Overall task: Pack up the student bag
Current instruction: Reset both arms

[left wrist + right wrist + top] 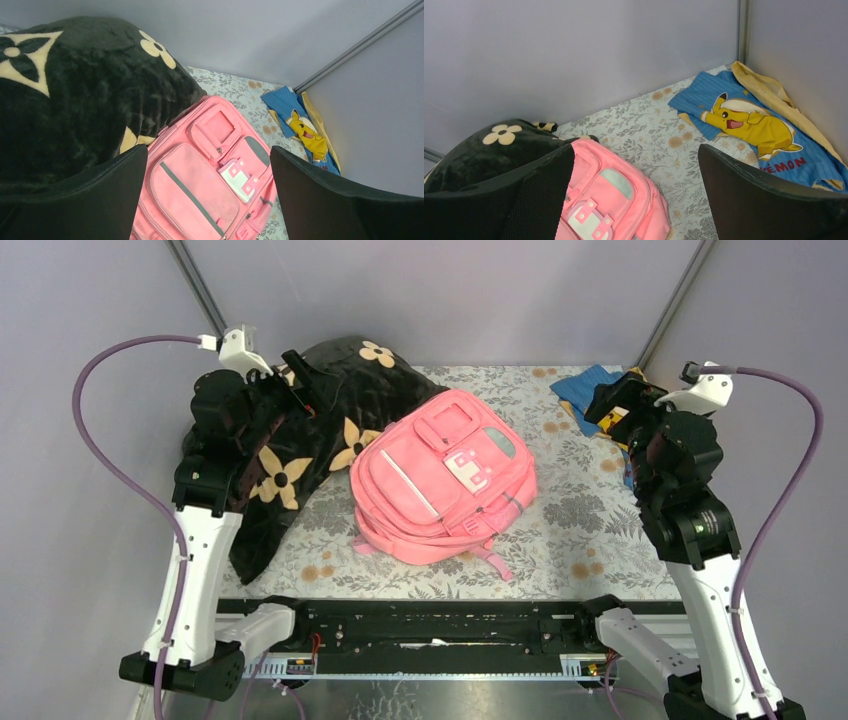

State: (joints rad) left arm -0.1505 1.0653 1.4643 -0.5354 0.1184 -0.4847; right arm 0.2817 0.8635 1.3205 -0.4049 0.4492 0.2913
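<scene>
- The left tool (pixel 208 150) was nearest the lens, with its two dark fingers (pixel 90 195) filling the bottom corners of the left wrist view. The jaws were spread wide and held nothing.
- The right tool (pixel 635 147) stood the same way in its own wrist view: fingers far apart, nothing gripped, nothing touching either pad.
- Seen from above, the left tool hung to the far left of the student bag (pixel 440 480), raised over the black pillow (pixel 345 400). The right tool hung to the bag's far right, also off the surface.
- The student bag lay on its back in the middle of the surface (pixel 590 510). Its grey-trimmed pockets and white-and-pink front patch faced up, and its pink straps trailed from its near side.
- Neither tool touched the bag, and each was well apart from it.
- The black pillow, with tan flowers, lay on the bag's left. Its edge pressed against the bag's far-left corner, and its lower part ran down past the bag's near-left side under the left arm.
- The blue cloth (pixel 580 390) lay to the bag's far right, well apart from it, in the corner where the two walls met. A yellow cartoon figure showed on it, and a pale yellow edge showed along the side away from the bag.
- A bare strip of the flower-patterned surface ran between the bag and the cloth.
</scene>
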